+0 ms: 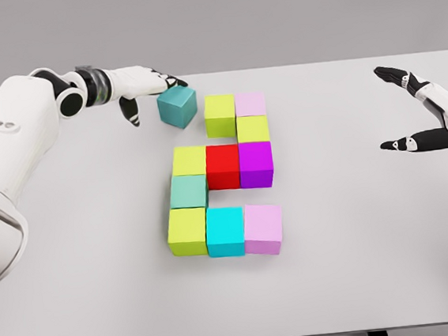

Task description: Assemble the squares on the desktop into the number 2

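Broadly, the white table (392, 263) filled the head view, and both arms reached over it from opposite sides. Biggest of the movers was the left arm (16, 148), which came in from the lower left and bent across toward the far edge. Its left hand (143, 87) lay with fingertips touching the top far edge of the teal cube (178, 106), thumb hanging down just to that cube's left; the fingers were extended over the cube rather than wrapped round it, so no real grasp showed. That teal cube sat slightly rotated, just left of the lime cube (220, 114) that began the top row, a thin gap between them.

Nearer the robot than the left hand, and to its right, the remaining blocks stood packed together: a pale pink cube (250, 104) beside the lime one, a yellow-green cube (253, 129) below it, then a middle row of yellow-green (189, 161), red (223, 166) and magenta (255, 164). Below came a single mint cube (188, 191), then a bottom row of yellow-green (187, 231), cyan (225, 231) and light pink (263, 229).

Far off to the right, the right hand (425, 113) hovered above bare table, fingers and thumb spread wide, holding nothing.
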Available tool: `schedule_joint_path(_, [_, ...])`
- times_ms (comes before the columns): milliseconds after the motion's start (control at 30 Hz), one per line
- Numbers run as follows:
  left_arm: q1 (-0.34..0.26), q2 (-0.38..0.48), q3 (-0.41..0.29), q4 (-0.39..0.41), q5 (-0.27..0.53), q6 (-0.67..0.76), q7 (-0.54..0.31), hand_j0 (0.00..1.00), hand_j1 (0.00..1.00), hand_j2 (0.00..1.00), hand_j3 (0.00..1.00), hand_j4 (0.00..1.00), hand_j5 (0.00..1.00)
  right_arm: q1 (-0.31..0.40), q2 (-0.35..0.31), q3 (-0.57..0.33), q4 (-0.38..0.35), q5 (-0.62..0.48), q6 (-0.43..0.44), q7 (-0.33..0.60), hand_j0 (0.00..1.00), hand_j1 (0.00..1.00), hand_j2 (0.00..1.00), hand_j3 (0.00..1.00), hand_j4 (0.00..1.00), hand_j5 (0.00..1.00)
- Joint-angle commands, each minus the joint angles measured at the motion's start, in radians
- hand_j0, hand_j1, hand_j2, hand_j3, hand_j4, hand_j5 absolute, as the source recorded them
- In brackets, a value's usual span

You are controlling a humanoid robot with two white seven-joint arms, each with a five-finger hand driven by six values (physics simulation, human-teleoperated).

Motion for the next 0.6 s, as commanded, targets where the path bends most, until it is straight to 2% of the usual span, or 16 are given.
schedule_joint_path(0, [0.0, 0.005, 0.004, -0.004, 0.002, 0.001, -0.001, 1.0, 1.0, 1.0, 1.0, 1.0, 1.0, 0.002, -0.001, 0.0, -0.001, -0.008, 0.002, 0.0, 1.0, 1.0, 1.0, 1.0, 1.0, 1.0])
schedule_joint_path(500, [-0.003, 0.04, -0.003, -0.013, 0.005, 0.001, -0.001, 1.0, 1.0, 1.0, 1.0, 1.0, 1.0, 0.002, -0.001, -0.002, 0.001, -0.008, 0.002, 0.0, 1.0, 1.0, 1.0, 1.0, 1.0, 1.0])
schedule_joint_path(567, [-0.002, 0.05, -0.012, -0.037, 0.005, 0.001, -0.001, 1.0, 1.0, 1.0, 1.0, 1.0, 1.0, 0.0, -0.001, -0.002, 0.001, -0.008, 0.002, 0.0, 1.0, 1.0, 1.0, 1.0, 1.0, 1.0])
